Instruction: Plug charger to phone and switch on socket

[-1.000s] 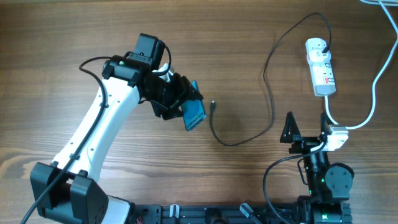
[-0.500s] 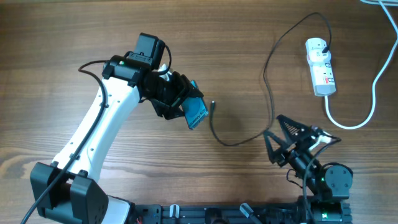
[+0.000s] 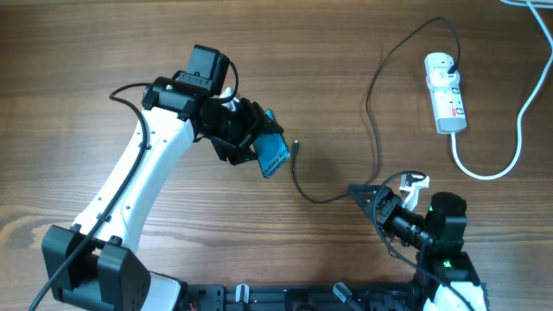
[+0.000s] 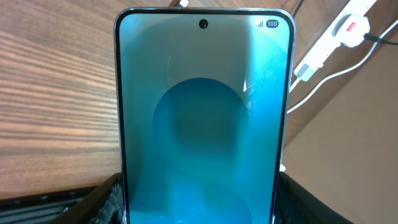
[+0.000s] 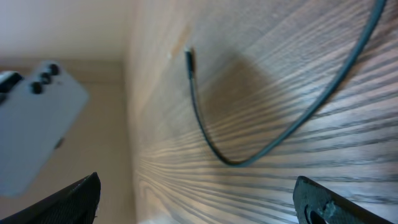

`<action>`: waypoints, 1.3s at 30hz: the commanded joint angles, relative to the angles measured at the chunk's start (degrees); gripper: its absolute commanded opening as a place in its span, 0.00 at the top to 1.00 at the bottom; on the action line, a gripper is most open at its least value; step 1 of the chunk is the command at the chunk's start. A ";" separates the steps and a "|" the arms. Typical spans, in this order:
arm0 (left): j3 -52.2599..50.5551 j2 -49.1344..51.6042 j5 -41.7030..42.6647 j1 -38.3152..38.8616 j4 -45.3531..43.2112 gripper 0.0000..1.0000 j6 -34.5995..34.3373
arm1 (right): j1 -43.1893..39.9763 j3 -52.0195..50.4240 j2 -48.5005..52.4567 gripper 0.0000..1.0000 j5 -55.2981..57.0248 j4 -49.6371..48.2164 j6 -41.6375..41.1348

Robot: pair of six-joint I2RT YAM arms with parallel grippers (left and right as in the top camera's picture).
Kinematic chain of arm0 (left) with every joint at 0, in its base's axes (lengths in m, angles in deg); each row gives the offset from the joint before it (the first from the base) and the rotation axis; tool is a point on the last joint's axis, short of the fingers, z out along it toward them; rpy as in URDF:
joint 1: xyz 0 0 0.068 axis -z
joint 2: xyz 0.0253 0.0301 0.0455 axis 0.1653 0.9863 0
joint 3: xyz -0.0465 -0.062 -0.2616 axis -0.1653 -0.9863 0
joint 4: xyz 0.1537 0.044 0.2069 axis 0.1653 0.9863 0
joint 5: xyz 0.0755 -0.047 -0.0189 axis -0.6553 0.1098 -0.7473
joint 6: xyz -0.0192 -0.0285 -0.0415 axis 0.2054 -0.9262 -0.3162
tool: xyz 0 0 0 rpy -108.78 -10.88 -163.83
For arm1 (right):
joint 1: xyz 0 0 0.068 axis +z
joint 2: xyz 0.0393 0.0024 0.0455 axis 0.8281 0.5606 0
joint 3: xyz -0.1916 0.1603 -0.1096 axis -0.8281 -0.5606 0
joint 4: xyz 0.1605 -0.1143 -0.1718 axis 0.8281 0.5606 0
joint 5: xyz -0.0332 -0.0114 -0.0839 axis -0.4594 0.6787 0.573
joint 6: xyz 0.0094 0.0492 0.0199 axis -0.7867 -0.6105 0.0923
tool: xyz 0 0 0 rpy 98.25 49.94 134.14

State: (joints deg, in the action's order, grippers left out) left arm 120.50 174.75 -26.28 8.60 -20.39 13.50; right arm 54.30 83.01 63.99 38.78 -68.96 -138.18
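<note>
Charger tip [image 3: 296, 145] points away from robot — beside phone [image 3: 273, 158]; axes roughly parallel.

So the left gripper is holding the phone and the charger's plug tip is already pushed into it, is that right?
Not quite. The left gripper does hold the phone, but the charger's plug tip is not in it: it lies loose on the table, with a gap between it and the phone. The overhead view shows this.
</note>
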 commanded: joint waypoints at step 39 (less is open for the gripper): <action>1.38 0.02 -4.57 0.11 -4.79 0.63 -1.55 | 49.35 32.68 32.17 0.37 49.29 -18.25 -5.29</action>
State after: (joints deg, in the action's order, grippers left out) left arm 120.53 174.93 -31.35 8.60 -25.00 12.47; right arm 103.50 114.81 94.96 86.78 -86.56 -142.18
